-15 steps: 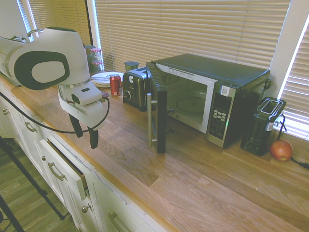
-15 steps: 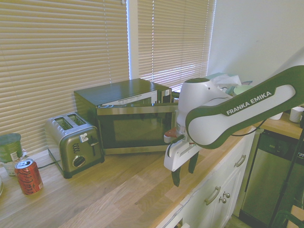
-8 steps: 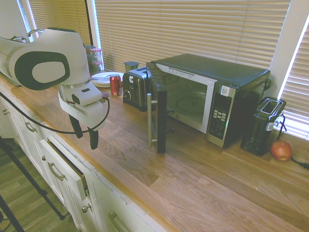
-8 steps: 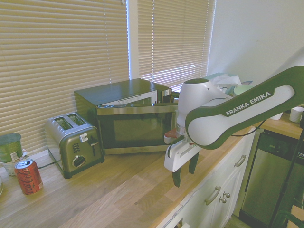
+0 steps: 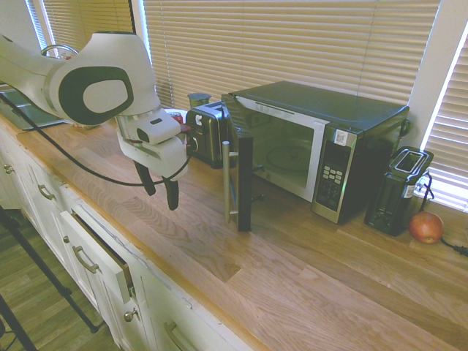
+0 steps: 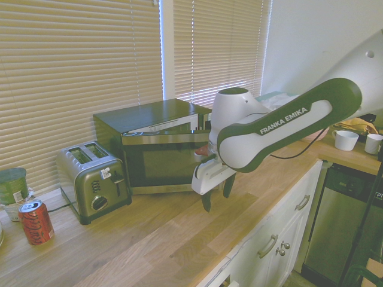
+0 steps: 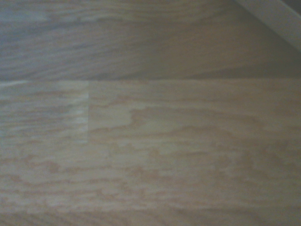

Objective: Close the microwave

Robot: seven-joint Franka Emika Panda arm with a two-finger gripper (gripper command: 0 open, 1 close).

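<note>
1 open microwave, 1 gripper above countertop

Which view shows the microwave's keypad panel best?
The first exterior view: the microwave faces it, so the keypad panel stands in plain sight. The second exterior view mostly hides it behind door and arm; the wrist view doesn't show it.

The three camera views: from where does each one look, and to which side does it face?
First exterior view: above the counter's front, facing the blinds and the open microwave; arm and gripper enter from picture left.
Second exterior view: opposite side, beyond the can, facing the door's outer face; arm enters from right.
Wrist view: close to the counter; no robot parts distinguishable.
Both exterior views share microwave and gripper.
</note>
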